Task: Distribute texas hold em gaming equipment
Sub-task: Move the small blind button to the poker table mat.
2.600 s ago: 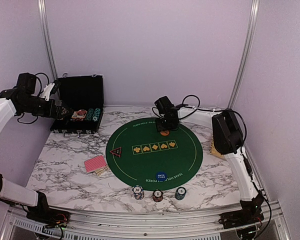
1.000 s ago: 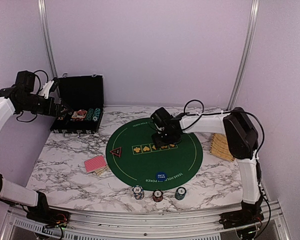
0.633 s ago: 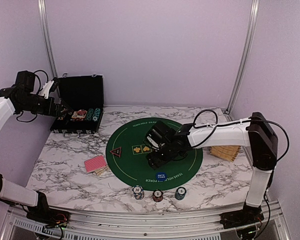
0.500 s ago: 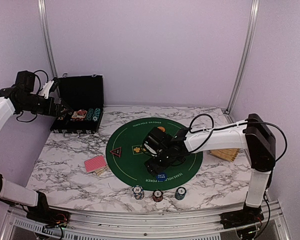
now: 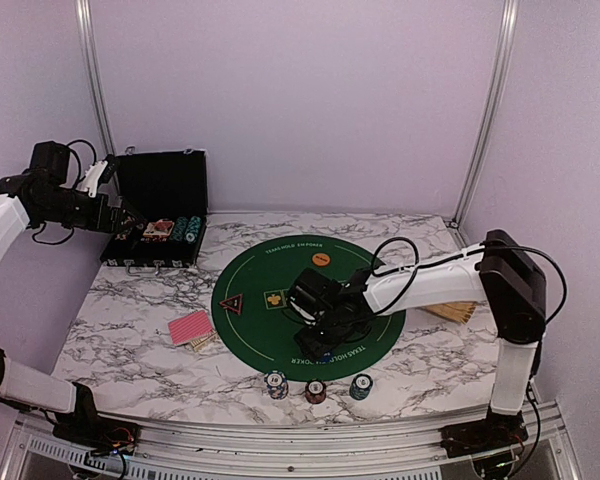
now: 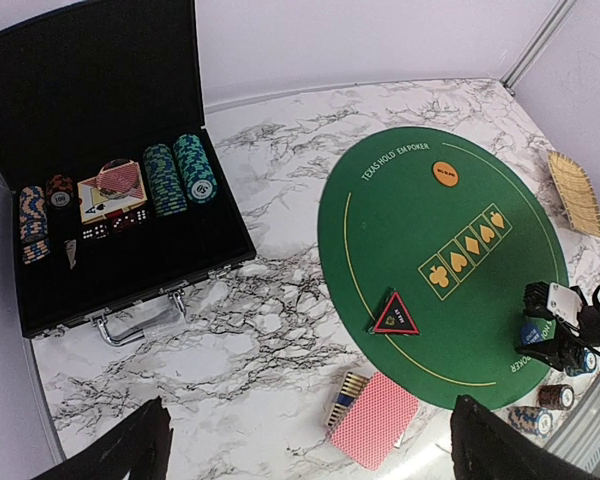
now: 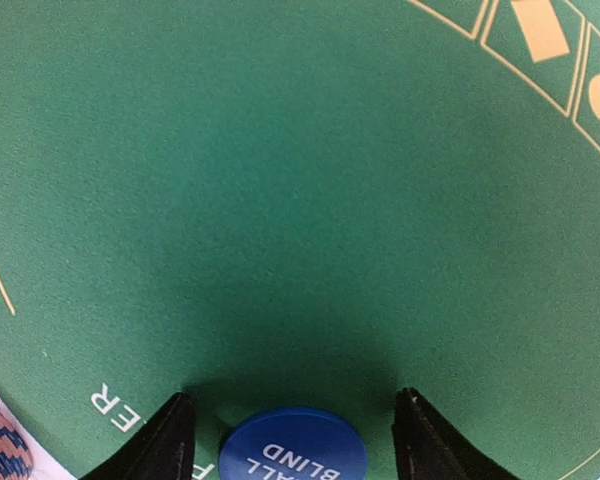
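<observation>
Nearest you, three stacks of striped chips (image 5: 315, 391) sit in a row on the marble table (image 5: 130, 310). Just beyond, your right gripper (image 7: 294, 400) straddles the blue button (image 7: 293, 447) at the green mat's (image 5: 375, 290) near edge, jaws apart, neither finger touching it. Farther out lies the orange button (image 5: 322, 257). Your left gripper (image 6: 310, 410) hangs wide open by the black case (image 5: 160, 190).
</observation>
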Motion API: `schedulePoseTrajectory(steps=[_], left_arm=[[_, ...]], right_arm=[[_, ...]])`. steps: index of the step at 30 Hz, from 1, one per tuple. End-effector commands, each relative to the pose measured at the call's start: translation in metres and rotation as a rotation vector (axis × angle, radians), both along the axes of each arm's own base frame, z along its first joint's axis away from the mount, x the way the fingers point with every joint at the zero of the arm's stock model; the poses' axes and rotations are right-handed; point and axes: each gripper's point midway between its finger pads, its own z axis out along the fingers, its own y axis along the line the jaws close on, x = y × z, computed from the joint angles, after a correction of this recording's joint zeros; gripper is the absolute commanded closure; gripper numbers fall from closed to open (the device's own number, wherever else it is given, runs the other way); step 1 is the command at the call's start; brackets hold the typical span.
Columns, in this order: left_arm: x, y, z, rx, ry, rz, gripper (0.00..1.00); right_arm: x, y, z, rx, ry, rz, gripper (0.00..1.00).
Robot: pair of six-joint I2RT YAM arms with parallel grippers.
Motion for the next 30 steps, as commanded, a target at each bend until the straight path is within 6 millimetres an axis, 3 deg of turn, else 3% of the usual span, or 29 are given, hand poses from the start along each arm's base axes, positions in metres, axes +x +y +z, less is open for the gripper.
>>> schedulePoseTrajectory(steps=[1,6,12,26,28,30], left_arm=[[-0.006,-0.002,0.008,-0.008,-0.003,-0.011,0.01],[-0.006,-0.001,0.008,-0.004,-0.006,-0.011,0.01],[-0.004,-0.002,0.008,-0.008,-0.003,-0.013,0.01],[-0.006,-0.002,0.009,-0.008,-0.007,-0.014,0.01],[-0.006,-0.002,0.01,-0.008,-0.008,-0.015,0.01],[-0.006,-0.002,0.01,-0.01,-0.008,-0.014,0.01]], right_arm=[[-0.01,-0.016,-0.01,-0.046,0.023,-0.013,0.39],[-0.015,-0.03,-0.011,-0.064,0.026,-0.035,0.52],[-0.02,-0.052,-0.012,-0.097,0.017,-0.066,0.52],[0.003,-0.092,0.007,-0.104,-0.031,-0.158,0.5],[0.005,-0.09,0.011,-0.097,-0.036,-0.156,0.48],[0.007,-0.087,0.015,-0.089,-0.043,-0.156,0.39]])
